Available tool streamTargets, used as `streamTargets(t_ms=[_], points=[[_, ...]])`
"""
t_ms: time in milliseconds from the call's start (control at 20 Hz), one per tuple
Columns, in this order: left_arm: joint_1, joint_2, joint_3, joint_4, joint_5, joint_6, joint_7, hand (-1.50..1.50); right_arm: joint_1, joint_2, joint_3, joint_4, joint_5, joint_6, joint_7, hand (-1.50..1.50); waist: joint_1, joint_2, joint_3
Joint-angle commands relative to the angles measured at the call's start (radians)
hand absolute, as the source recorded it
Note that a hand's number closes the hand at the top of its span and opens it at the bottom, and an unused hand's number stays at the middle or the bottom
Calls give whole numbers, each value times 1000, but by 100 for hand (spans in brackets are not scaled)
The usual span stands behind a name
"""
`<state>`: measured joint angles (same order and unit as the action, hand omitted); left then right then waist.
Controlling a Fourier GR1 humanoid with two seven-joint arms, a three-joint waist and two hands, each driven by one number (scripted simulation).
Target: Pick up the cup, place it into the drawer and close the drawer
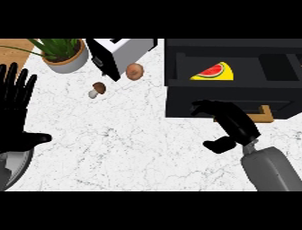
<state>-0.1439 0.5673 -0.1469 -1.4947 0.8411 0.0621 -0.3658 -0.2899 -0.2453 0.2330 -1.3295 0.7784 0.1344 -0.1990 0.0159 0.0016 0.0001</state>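
The cup shows in the head view. A black drawer [237, 96] stands pulled open at the upper right. Inside it, toward the left, lies the yellow cup with a red watermelon pattern [214, 72]. My right hand [232, 122] is at the drawer's front panel. Its fingers are loosely bent against the panel's left part, the thumb is spread apart below, and nothing is in it. At the left edge my left hand [6, 117] rests open with fingers up.
A potted plant [65, 55] stands at the back left, with a white box-shaped appliance [122, 53] beside it. A brown round item [134, 71] and a small mushroom [97, 89] lie on the white marble counter [127, 143]. A grey rounded object [7, 168] sits under my left hand.
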Motion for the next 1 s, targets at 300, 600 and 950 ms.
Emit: streamTargets(t_ms=[300,600,950], points=[[62,-13,97,-12,-4,-122,47,-150,-255,50,-114,539,46,-128,-196,-150,-1,1,1],[69,-42,108,17,-36,-155,30,-150,-465,59,-199,829,21,-131,-285,-150,12,6,1],[16,-63,106,61,-49,-174,22,-150,-599,-49,-256,1023,21,-96,-358,-150,36,23,2]])
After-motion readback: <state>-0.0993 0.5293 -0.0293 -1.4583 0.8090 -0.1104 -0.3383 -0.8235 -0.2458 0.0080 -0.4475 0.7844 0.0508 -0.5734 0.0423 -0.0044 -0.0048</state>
